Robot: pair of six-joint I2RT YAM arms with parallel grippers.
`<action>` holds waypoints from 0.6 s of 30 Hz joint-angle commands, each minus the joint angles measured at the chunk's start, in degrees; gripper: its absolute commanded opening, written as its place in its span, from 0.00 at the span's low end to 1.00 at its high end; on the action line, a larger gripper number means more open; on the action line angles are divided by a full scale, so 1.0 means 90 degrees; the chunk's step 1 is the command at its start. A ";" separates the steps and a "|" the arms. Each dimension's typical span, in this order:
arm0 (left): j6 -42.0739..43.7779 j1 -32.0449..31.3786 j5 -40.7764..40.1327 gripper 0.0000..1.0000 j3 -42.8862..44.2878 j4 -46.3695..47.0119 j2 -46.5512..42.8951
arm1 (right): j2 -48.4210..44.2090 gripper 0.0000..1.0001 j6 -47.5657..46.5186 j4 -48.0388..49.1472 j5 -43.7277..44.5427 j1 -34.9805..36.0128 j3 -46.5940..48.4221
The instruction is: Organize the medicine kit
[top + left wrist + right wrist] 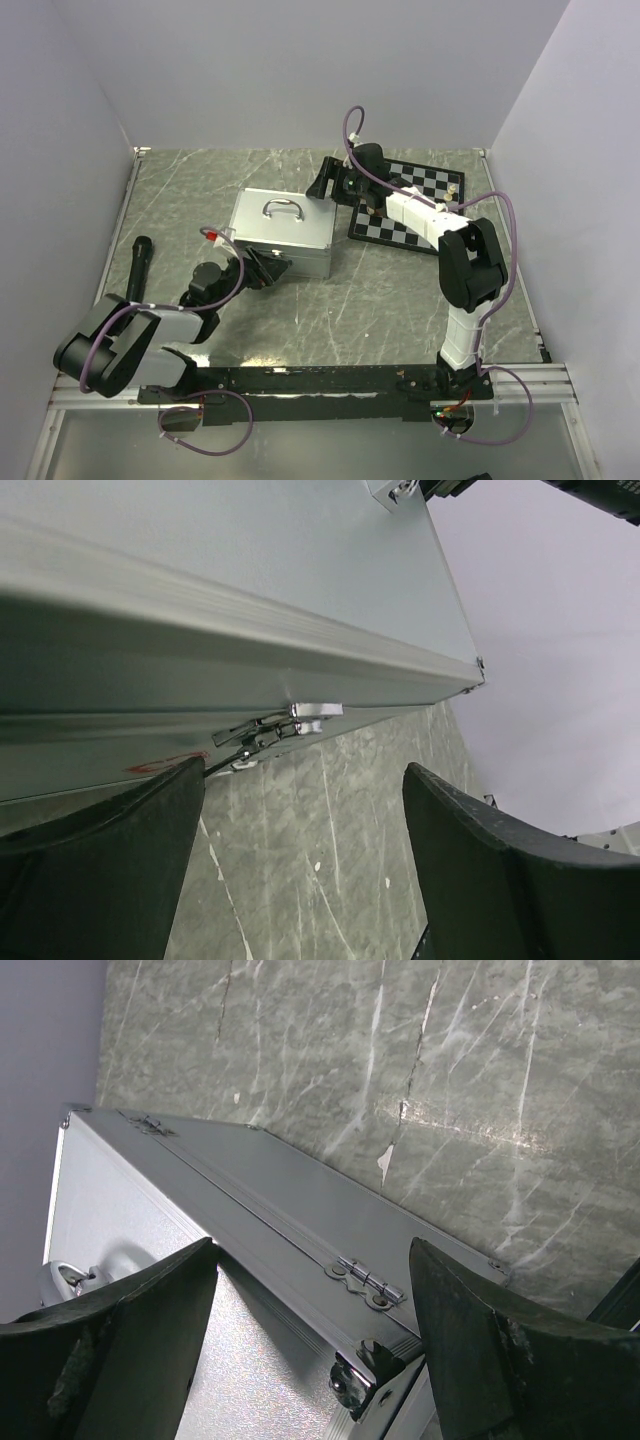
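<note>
The medicine kit is a closed silver metal case with a handle on its lid, lying mid-table. My left gripper is open at the case's near side, its jaws facing a metal latch on the case's front wall. My right gripper is open at the far right corner of the case; the right wrist view shows the lid, a back hinge and a silver corner cap between the jaws. Nothing is held.
A black-and-white checkerboard mat lies at the back right under the right arm. A black cylindrical object lies at the table's left edge. White walls close in the marbled grey table on three sides.
</note>
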 commanded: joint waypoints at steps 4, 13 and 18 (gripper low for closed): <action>-0.0132 -0.0056 0.0099 0.81 -0.0257 0.0763 -0.0395 | -0.0387 0.84 0.0109 -0.0088 -0.0225 0.0151 -0.0126; -0.0063 -0.0056 0.0049 0.79 -0.0247 0.0625 -0.0728 | -0.0387 0.84 0.0138 -0.0068 -0.0235 0.0160 -0.0174; -0.0083 -0.0046 0.0088 0.78 -0.0227 0.0655 -0.0650 | -0.0387 0.84 0.0138 -0.0078 -0.0215 0.0160 -0.0174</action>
